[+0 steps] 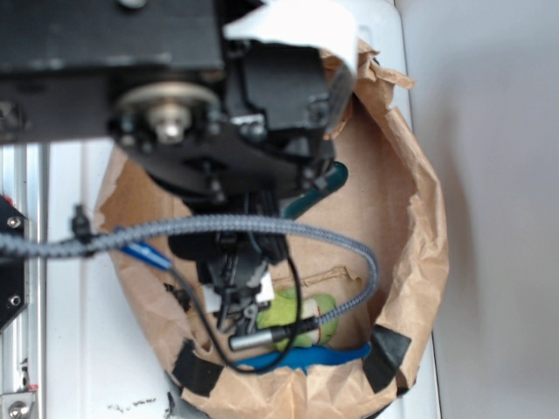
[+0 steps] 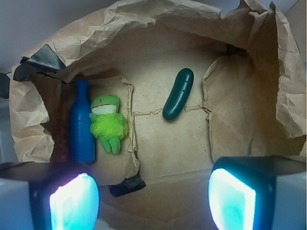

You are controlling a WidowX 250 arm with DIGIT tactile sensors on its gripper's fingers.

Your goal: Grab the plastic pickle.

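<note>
A crumpled brown paper bag [image 2: 158,43], opened wide and taped with black tape at its rim, lies on a pale white surface [image 1: 489,175] and makes the whole work area. On the flat paper floor lies the glossy dark green plastic pickle [image 2: 178,93], oblong and a little curved, alone near the middle and slightly to the right in the wrist view. Well apart from it, at the left, a fuzzy light green plush toy [image 2: 108,123] lies touching a blue plastic bottle [image 2: 81,125].

The black gripper [image 2: 153,196] is spread wide, its two fingers [image 2: 230,199] at the bottom corners of the wrist view, and it pinches nothing. I judge that the approach step is in hand: the pickle is ahead of the jaws, not between them. The next move calls for going forward and down, and perhaps turning so that the jaws close across the narrow width.

The exterior view shows the arm over the bag and hides part of the pickle; only the wrist view shows the pickle whole
</note>
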